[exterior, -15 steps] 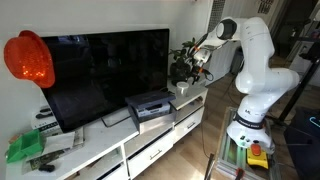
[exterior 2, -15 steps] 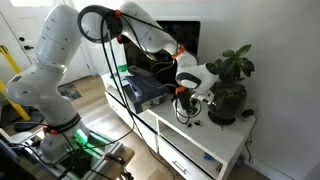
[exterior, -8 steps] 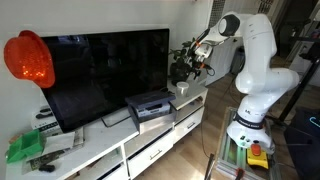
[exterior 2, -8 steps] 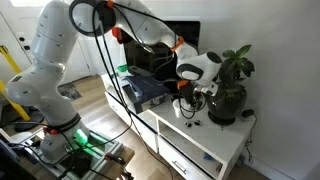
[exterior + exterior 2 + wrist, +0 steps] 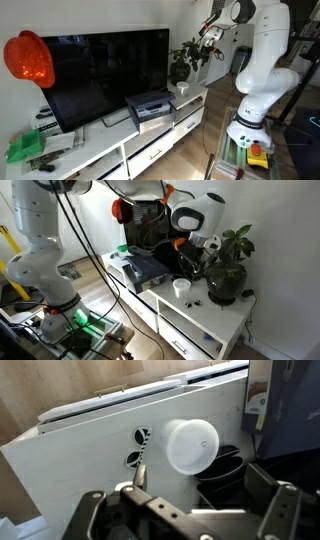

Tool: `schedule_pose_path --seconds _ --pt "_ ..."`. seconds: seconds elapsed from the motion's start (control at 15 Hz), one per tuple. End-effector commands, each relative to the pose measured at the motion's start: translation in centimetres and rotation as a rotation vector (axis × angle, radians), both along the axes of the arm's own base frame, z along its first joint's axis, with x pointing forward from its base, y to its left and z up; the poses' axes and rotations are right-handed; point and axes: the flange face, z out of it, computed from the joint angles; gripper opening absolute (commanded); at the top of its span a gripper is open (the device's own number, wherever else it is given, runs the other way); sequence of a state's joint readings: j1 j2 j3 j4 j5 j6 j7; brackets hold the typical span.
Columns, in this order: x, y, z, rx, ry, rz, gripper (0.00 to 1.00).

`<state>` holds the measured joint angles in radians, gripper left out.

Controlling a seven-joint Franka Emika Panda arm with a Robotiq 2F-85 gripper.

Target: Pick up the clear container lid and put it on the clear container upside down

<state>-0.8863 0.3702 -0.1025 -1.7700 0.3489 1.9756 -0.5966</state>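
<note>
The clear container (image 5: pixel 181 286) stands upright on the white TV console (image 5: pixel 215 330), next to the potted plant; it also shows in an exterior view (image 5: pixel 184 88). In the wrist view the container (image 5: pixel 190 445) is seen from above, and a whitish round disc with an inner ring covers its top. This looks like the clear lid lying on it; which way up it lies cannot be told. My gripper (image 5: pixel 196 246) hangs well above the container, also seen in an exterior view (image 5: pixel 207 42). In the wrist view its fingers (image 5: pixel 190 510) stand wide apart with nothing between them.
A potted plant (image 5: pixel 230 265) in a black pot (image 5: pixel 225 475) stands right beside the container. A black device (image 5: pixel 145 270) and a large TV (image 5: pixel 100 70) are further along the console. Small dark objects (image 5: pixel 192 302) lie near the console's front edge. A wall is behind.
My gripper has risen straight up from the container's place on the console, which uncovers the container in one exterior view. The container has stayed put.
</note>
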Motion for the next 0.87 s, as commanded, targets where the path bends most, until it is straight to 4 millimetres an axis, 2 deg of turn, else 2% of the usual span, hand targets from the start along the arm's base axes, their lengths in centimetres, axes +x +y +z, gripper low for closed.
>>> schedule_pose_path --seconds 0.0,0.2,0.27,0.4,0.8 --pt "-2.7 2.2 3.9 -0.008 0.008 0.067 1.0" --pt "-3.5 3.0 5.7 -0.014 -0.002 0.081 1.0" --pt "-2.5 1.6 4.8 -0.012 -0.008 0.05 1.0" --pt "-2.7 2.1 5.6 -0.017 -0.013 0.055 1.0" --pt "-2.8 2.3 5.5 -0.014 -0.012 0.059 1.0"
